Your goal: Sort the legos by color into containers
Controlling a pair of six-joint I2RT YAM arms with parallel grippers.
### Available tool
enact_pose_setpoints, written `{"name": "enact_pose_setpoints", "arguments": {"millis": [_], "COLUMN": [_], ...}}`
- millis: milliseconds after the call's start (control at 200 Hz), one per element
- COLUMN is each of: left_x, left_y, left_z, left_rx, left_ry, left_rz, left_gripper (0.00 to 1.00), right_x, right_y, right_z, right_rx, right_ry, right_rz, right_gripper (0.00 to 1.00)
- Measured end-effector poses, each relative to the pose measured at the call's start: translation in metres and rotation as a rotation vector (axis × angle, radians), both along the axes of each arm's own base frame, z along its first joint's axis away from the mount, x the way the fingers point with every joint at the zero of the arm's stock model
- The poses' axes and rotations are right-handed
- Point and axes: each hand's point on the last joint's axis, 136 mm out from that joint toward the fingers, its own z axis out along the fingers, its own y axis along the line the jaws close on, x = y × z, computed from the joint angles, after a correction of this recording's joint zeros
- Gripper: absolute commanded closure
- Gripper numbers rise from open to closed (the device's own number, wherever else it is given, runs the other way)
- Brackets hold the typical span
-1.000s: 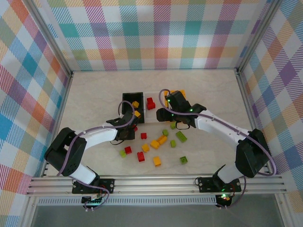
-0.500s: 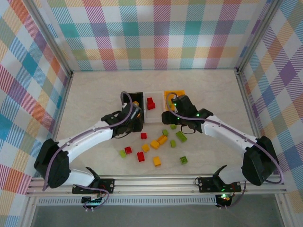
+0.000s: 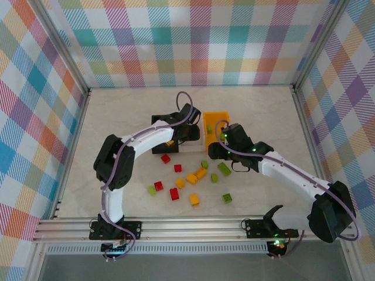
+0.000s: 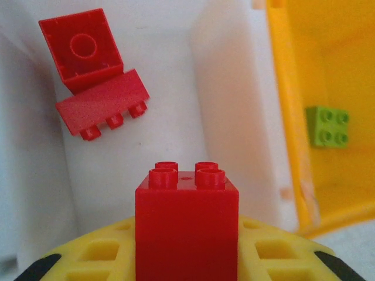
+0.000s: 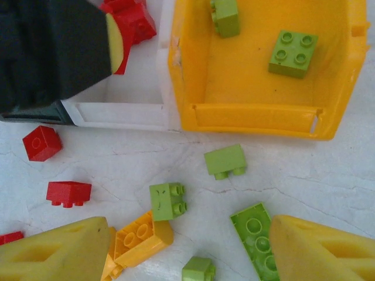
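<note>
The red brick [image 4: 186, 225] sits with its studs facing away between the yellow pads of my left gripper [image 4: 186, 257], which is clamped on it. It hangs right over the white bin [image 4: 220, 76], where two other red pieces [image 4: 102, 111] lie near the far wall. I judge the step in hand to be dropping a red into the bin for reds. All that calls for is spreading the jaws, perhaps after sinking a little so the brick lands inside and does not bounce toward the orange bin [image 4: 281, 117] just beside it, which holds a green brick [image 4: 328, 126]. My right gripper [image 5: 184, 249] hovers with its jaws spread and nothing between them, above the loose pieces on the table [image 5: 328, 175] in front of the orange bin. A long green brick [image 5: 252, 234] lies by one finger and an orange brick [image 5: 142, 234] by the other. Its next move, I think, is to go down on one green piece, squared to its sides. Many bricks lie unsorted, so the task is well short of done.
</note>
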Motion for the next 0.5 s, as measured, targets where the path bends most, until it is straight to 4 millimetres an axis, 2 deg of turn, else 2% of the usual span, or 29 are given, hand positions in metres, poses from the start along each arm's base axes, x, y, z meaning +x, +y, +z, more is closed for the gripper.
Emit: {"name": "enact_pose_setpoints", "arguments": {"millis": [180,350,500], "left_x": [0.013,0.013,0.004], "left_y": [-0.001,-0.005,-0.007], "left_z": [-0.009,-0.005,0.009], "left_rx": [0.008,-0.010,-0.044], "left_ry": [0.021,0.021,0.011], "left_rz": [0.015,0.006,-0.007], "left_gripper": [0.49,0.30,0.19], "right_x": [-0.004,-0.007,-0.014], "right_y": [-0.003,-0.005,-0.008], "right_z": [0.004,0.009,-0.002], "right_rx": [0.003,0.012,0.000], "right_ry": [-0.003,-0.011,0.026], "right_rz": [0.000,-0.002,-0.001], "right_gripper": [0.25,0.25,0.27]}}
